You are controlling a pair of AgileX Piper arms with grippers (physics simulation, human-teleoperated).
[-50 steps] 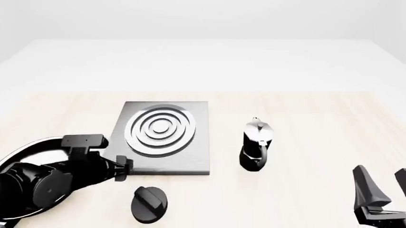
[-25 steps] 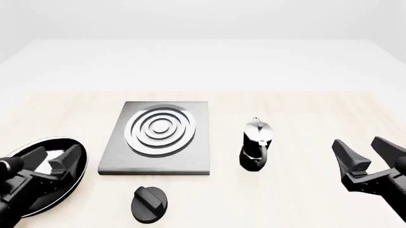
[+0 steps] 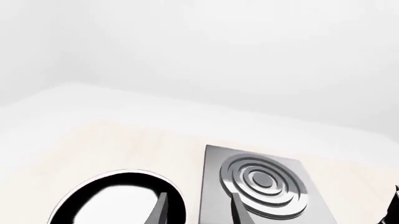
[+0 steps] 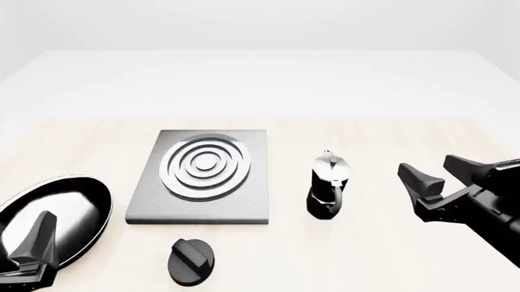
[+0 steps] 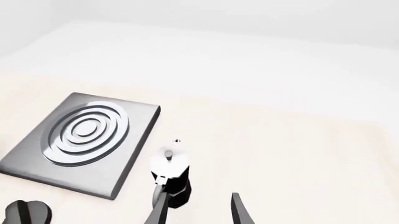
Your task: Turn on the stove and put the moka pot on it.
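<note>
The stove point(image 4: 203, 176) is a flat grey slab with pale rings, and its round black knob point(image 4: 192, 261) lies apart in front of it. The moka pot point(image 4: 328, 184) stands upright to the right of the slab. My right gripper point(image 4: 442, 173) is open and empty, to the right of the pot and apart from it. In the right wrist view the pot point(image 5: 171, 175) stands just ahead of the open fingers point(image 5: 240, 210). My left gripper point(image 3: 199, 215) is open and empty. One of its fingers point(image 4: 39, 240) shows at the bottom left, over the pan's near rim.
A black frying pan point(image 4: 81, 201) lies to the left of the stove. It also shows in the left wrist view point(image 3: 74, 205). The light wooden tabletop point(image 4: 390, 255) ends at a white floor behind.
My left arm has drawn back from the stove's front left corner to the bottom left. My right gripper has risen and moved left towards the moka pot.
</note>
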